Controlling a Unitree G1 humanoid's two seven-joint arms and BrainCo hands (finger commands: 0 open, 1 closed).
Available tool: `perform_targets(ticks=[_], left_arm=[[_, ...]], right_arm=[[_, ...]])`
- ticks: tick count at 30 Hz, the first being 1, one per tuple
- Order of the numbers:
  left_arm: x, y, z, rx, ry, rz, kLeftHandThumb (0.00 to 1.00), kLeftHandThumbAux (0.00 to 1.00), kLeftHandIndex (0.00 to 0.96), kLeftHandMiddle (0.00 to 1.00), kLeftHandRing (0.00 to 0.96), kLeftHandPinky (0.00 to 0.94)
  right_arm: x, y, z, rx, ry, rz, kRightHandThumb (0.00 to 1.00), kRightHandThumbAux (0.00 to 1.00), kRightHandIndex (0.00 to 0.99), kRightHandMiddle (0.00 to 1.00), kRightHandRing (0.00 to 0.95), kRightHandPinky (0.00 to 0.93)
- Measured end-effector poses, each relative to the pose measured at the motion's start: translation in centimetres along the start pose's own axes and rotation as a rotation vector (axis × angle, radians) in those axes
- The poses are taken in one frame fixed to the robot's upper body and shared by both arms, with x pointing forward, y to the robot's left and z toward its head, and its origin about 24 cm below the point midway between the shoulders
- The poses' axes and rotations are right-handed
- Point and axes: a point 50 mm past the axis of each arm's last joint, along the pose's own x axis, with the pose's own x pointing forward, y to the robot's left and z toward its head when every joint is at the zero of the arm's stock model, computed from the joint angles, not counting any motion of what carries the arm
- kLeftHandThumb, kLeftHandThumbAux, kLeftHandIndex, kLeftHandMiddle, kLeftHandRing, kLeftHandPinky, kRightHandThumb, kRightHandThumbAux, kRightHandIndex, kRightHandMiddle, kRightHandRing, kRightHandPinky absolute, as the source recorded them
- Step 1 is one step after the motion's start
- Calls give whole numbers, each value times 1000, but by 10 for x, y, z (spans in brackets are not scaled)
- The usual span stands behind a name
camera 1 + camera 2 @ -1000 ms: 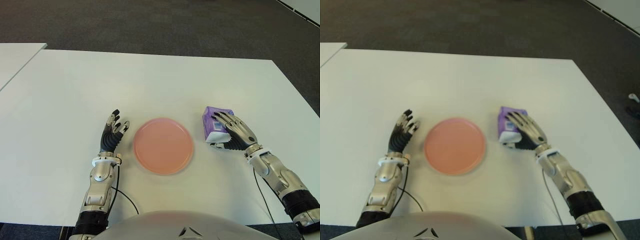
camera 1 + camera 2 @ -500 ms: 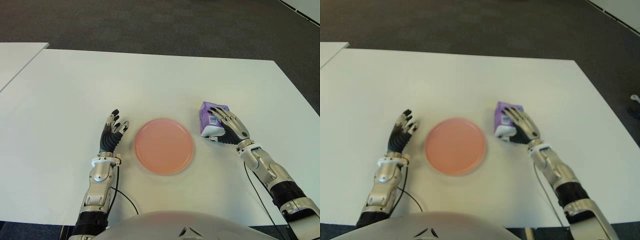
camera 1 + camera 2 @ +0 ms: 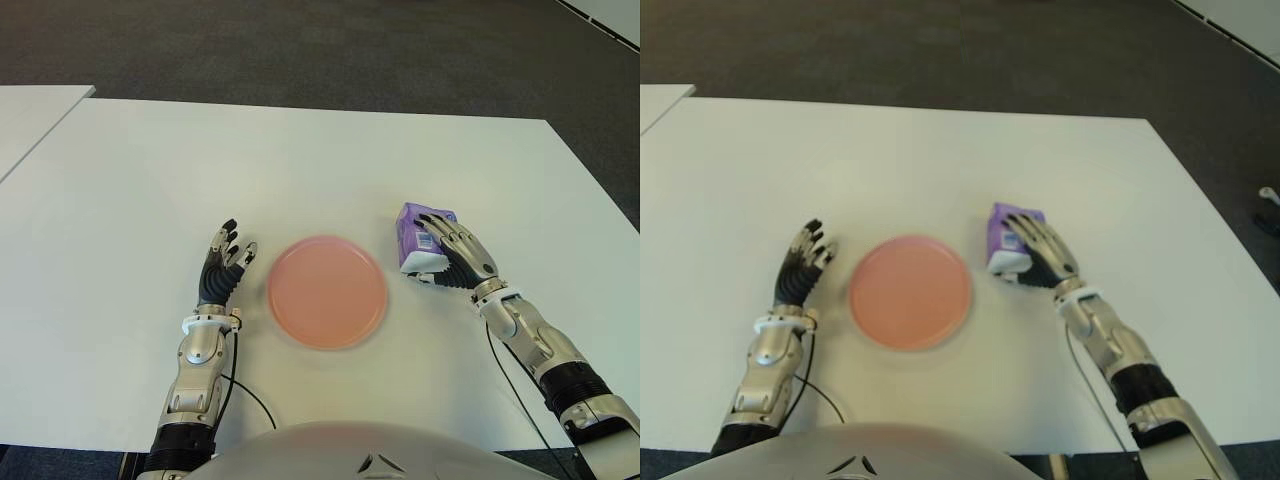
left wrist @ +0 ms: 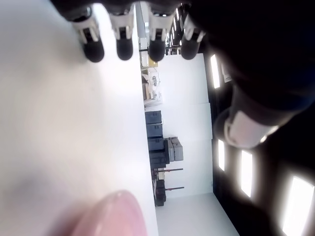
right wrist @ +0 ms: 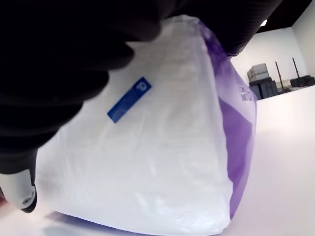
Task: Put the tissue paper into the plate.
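An office or lab room: plain white bench (image 3: 300, 160), dark carpet floor (image 3: 300, 45), ceiling light panels (image 4: 246, 172), stacked cases (image 4: 160, 147) by a white wall

Right hand (image 3: 458, 256): fingers curled in a grasp, forearm angled inward. Left hand (image 3: 224, 268): fingers extended, nothing held.

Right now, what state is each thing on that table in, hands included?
Tissue pack: gripped by the right hand, beside the plate, not in it.
Plate: nothing on it, flat on the table.
Right hand: fingers closed over the tissue pack.
Left hand: open, holding nothing, left of the plate.
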Motion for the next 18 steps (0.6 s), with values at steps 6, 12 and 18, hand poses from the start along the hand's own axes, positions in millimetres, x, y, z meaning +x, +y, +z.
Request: perform_targets(ticks=[6,12,18], left_arm=[[0,0,1,0,-3,0,0,612,0,0,0,0],[0,0,1,0,-3,1,0,616,0,0,0,0],[0,1,1,-2,-3,4,0,615,0,0,0,0]], right_arm=[[0,-1,1,16,-3,-5,368,552,85,149,174,248],[1,-1,6,45,-2,-30,552,607,403,601,620,669],[-1,10,15,113,12,-136,712,694,437,790,801,841]])
